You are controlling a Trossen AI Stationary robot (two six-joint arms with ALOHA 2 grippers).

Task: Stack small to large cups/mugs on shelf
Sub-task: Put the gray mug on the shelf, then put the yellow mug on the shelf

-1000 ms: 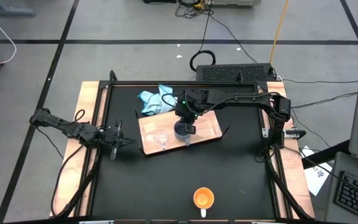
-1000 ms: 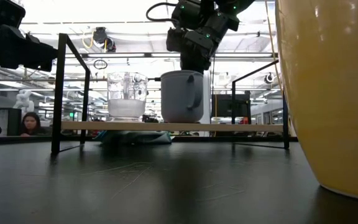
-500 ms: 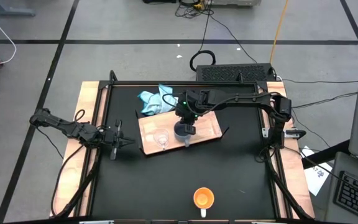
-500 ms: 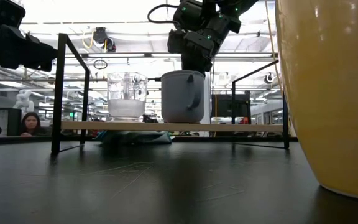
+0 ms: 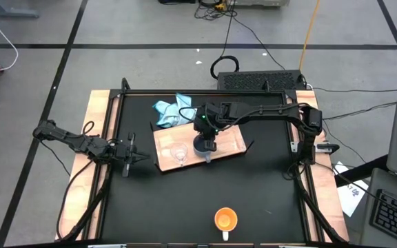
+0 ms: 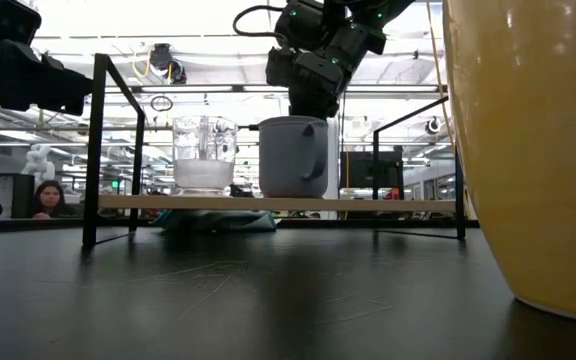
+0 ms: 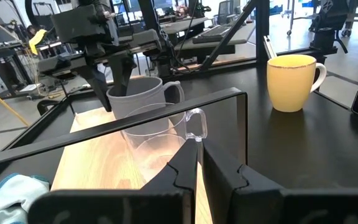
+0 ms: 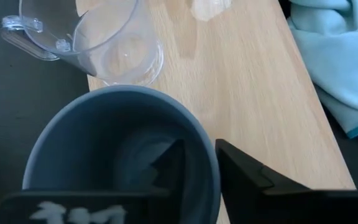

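The light wooden shelf (image 5: 233,141) stands mid-table on black brackets. On it a small clear glass cup (image 5: 178,153) and a grey-blue mug (image 5: 204,145) stand upright side by side, the glass toward the table's left. My right gripper (image 8: 197,152) is open above the mug, one finger inside the rim and one outside. The yellow mug (image 5: 225,220) stands on the black tabletop near the front edge. My left gripper (image 5: 128,157) waits shut at the table's left side, level, pointing toward the shelf. My right gripper straddles the grey-blue mug's rim (image 8: 207,158) on the side toward the table's back, slanting down from the far right. A narrow gap shows between the inner finger (image 8: 173,165) and the wall. Whether the outer finger touches, I cannot tell. The mug stands upright on the shelf.
A light blue cloth (image 5: 171,110) lies bunched behind the shelf's far left corner. A black frame (image 5: 185,93) edges the dark tabletop. Open tabletop lies between the shelf and the yellow mug. A person (image 6: 48,198) shows in the room beyond.
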